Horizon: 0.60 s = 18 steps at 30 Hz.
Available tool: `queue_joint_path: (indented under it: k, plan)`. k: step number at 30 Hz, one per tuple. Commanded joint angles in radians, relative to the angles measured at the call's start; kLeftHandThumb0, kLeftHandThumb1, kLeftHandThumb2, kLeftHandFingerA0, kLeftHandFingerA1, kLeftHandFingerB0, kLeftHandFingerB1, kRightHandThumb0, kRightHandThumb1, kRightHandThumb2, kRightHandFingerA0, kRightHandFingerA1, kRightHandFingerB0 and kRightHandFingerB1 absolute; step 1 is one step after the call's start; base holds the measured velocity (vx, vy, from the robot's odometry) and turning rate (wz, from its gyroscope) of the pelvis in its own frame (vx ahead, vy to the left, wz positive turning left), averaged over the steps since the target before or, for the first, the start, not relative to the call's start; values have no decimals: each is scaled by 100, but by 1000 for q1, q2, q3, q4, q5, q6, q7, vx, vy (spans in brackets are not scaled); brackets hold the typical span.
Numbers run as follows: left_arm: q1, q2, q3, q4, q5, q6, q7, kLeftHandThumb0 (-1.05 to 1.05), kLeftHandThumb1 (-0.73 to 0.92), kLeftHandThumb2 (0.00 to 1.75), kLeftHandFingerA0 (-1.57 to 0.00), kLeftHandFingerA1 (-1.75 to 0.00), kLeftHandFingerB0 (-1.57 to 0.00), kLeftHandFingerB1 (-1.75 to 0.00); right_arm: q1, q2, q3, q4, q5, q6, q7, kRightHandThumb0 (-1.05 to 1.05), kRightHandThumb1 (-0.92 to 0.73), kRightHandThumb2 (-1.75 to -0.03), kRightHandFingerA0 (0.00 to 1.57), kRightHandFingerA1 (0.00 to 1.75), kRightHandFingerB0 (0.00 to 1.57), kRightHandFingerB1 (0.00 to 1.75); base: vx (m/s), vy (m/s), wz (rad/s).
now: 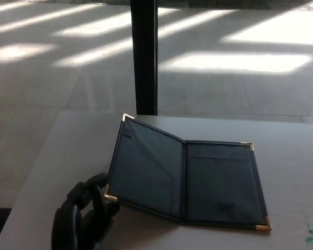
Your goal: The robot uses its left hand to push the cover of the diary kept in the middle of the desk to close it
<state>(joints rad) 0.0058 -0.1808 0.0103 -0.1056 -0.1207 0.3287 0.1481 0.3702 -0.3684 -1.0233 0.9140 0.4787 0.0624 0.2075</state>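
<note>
Diary (185, 179) is laid open mid-desk (62, 156), its dark left cover (146, 169) tilted up, gold corners showing. The left hand (86, 216) is raised near the desk's front-left edge, fingers (88, 187) spread, empty, just beside the cover's near corner.

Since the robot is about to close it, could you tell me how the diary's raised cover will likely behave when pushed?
The left cover stands flat and unbent, so it is probably stiff and should swing about the spine. The diary looks thin, so it may slide on the desk.

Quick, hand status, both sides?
Left hand: open, holding nothing, fingers apart by the near-left corner of the diary.
Right hand: not in view.
</note>
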Motion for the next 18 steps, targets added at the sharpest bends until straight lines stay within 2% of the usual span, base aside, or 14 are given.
queue_joint_path:
  k: [1, 2, 3, 4, 5, 7, 8, 9, 10, 11, 12, 13, 14, 18]
  plan:
    - [16, 0, -16, -4, 28, 72, 29, -79, 85, 116, -43, -57, -40, -55, 1, -26, 11, 31, 45, 5, 14, -93, -86, -66, 74, 75, 55, 50, 0, 0, 0]
    - [17, 0, -17, -7, 29, 74, 30, -79, 85, 116, -43, -57, -40, -55, 2, -27, 13, 36, 47, 3, 15, -93, -86, -66, 74, 75, 55, 50, 0, 0, 0]
    - [18, 10, -8, 2, 25, 72, 23, -83, 92, 87, -47, -52, -40, -49, 1, -22, 23, 32, 37, -7, -4, -96, -87, -66, 69, 75, 55, 52, 0, 0, 0]
    - [19, 12, 1, -1, 26, 89, 32, -83, 92, 88, -45, -50, -38, -47, 12, -10, 24, -2, 46, 7, -5, -92, -88, -66, 72, 80, 55, 52, 0, 0, 0]
    - [16, 13, 3, 0, 29, 92, 37, -78, 86, 118, -40, -56, -37, -54, 17, -1, 24, -11, 54, 8, -1, -93, -88, -66, 68, 77, 54, 51, 0, 0, 0]
    - [24, 25, 2, -1, 30, 82, 24, -82, 92, 90, -44, -51, -37, -48, 20, -1, 31, -11, 54, 2, -2, -92, -88, -67, 70, 77, 55, 51, 0, 0, 0]
    - [21, 27, 5, 4, 29, 81, 25, -79, 87, 118, -41, -57, -37, -55, 6, -19, 31, 38, 54, -13, 9, -92, -87, -66, 74, 77, 56, 51, 0, 0, 0]
    - [22, 36, 11, 16, 26, 67, 14, -79, 87, 118, -41, -58, -38, -55, 6, -19, 32, 43, 59, -19, 21, -87, -66, -109, 67, 77, 49, 60, 0, 0, 0]
    - [24, 40, 12, 17, 26, 62, 12, -79, 87, 118, -42, -58, -39, -56, 6, -18, 37, 40, 60, -18, 16, -92, -87, -66, 70, 77, 54, 52, 0, 0, 0]
    - [24, 41, 12, 18, 28, 61, 14, -79, 86, 118, -44, -59, -39, -56, 2, -16, 35, 39, 66, -14, 6, -93, -86, -66, 73, 78, 56, 52, 0, 0, 0]
    - [21, 43, 13, 20, 27, 62, 15, -85, 92, 88, -46, -53, -40, -49, 3, -13, 36, 37, 68, -16, 9, -93, -86, -66, 71, 77, 55, 52, 0, 0, 0]
    - [17, 44, 13, 22, 27, 63, 13, -80, 86, 118, -43, -58, -39, -55, 13, -4, 35, 18, 76, -13, 19, -93, -87, -66, 68, 76, 54, 52, 0, 0, 0]
    - [16, 43, 14, 25, 27, 63, 14, -85, 92, 89, -48, -54, -40, -49, 14, -2, 35, 15, 80, -13, 19, -93, -86, -66, 69, 77, 54, 52, 0, 0, 0]
    - [3, 34, 28, 39, 24, 67, 25, -88, 92, 90, -50, -52, -38, -48, -3, -23, 36, 72, 83, -30, 38, -93, -86, -66, 71, 81, 54, 53, 0, 0, 0]
